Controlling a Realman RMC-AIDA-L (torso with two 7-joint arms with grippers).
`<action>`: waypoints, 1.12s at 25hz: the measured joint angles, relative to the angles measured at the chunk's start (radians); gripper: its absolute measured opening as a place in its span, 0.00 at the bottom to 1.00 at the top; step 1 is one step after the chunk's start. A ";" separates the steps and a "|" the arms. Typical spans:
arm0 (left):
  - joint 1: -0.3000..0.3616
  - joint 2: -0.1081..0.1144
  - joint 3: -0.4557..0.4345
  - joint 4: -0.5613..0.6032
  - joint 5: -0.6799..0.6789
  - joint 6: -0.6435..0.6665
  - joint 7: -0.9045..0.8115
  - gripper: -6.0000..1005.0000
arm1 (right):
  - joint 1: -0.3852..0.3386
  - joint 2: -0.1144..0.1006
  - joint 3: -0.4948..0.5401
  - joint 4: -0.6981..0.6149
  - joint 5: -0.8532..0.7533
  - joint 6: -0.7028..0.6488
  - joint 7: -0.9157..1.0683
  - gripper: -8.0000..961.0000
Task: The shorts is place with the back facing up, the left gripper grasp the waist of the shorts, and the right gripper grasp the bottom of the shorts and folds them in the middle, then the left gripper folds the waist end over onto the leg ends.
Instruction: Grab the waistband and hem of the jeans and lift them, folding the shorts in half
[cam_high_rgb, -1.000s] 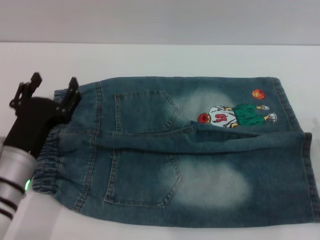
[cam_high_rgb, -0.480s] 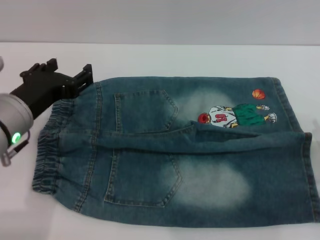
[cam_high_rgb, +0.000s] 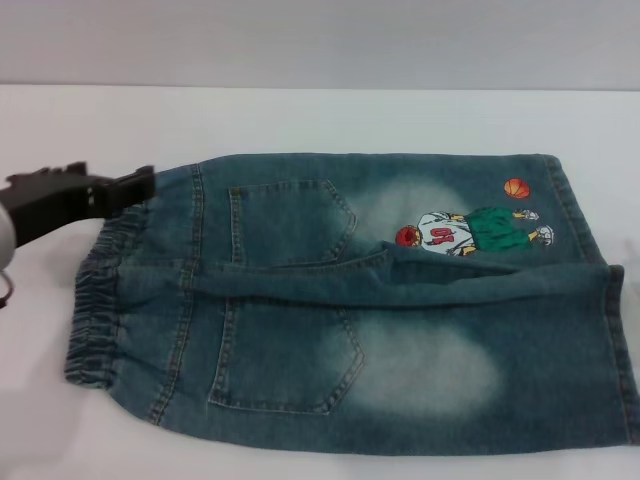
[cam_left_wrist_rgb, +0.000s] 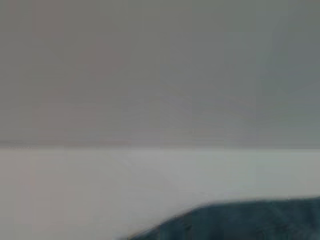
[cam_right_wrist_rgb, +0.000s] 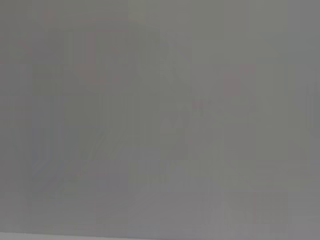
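The shorts (cam_high_rgb: 370, 300) lie flat on the white table (cam_high_rgb: 330, 115), back up, waist twd the robot's left, legs twd its right. The waist of the shorts (cam_high_rgb: 100, 300), puckered elastic, runs down the left end; two patch pockets sit just beside it. The bottom of the shorts (cam_high_rgb: 600, 300) is at the right edge, w/ the cartoon player (cam_high_rgb: 470, 230) and an orange ball (cam_high_rgb: 516, 187) on the far leg. The near leg overlaps the far one along the middle.

The left gripper (cam_high_rgb: 112, 185) hovers at the far left corner of the waistband, tips near the denim; the jaws are apart. Left wrist view shows only a denim edge (cam_left_wrist_rgb: 240, 220) on the table. Right gripper isn't in sight.
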 joint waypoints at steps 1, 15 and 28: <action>0.000 0.000 -0.028 -0.023 0.055 -0.082 -0.075 0.79 | 0.001 0.000 0.000 0.000 -0.001 0.000 0.000 0.69; -0.029 -0.001 -0.045 -0.096 0.224 -0.472 -0.177 0.79 | 0.008 0.000 0.000 0.000 -0.002 -0.004 0.001 0.69; -0.048 -0.001 -0.048 -0.032 0.229 -0.566 -0.189 0.79 | 0.011 0.000 0.000 0.000 -0.002 -0.009 0.001 0.69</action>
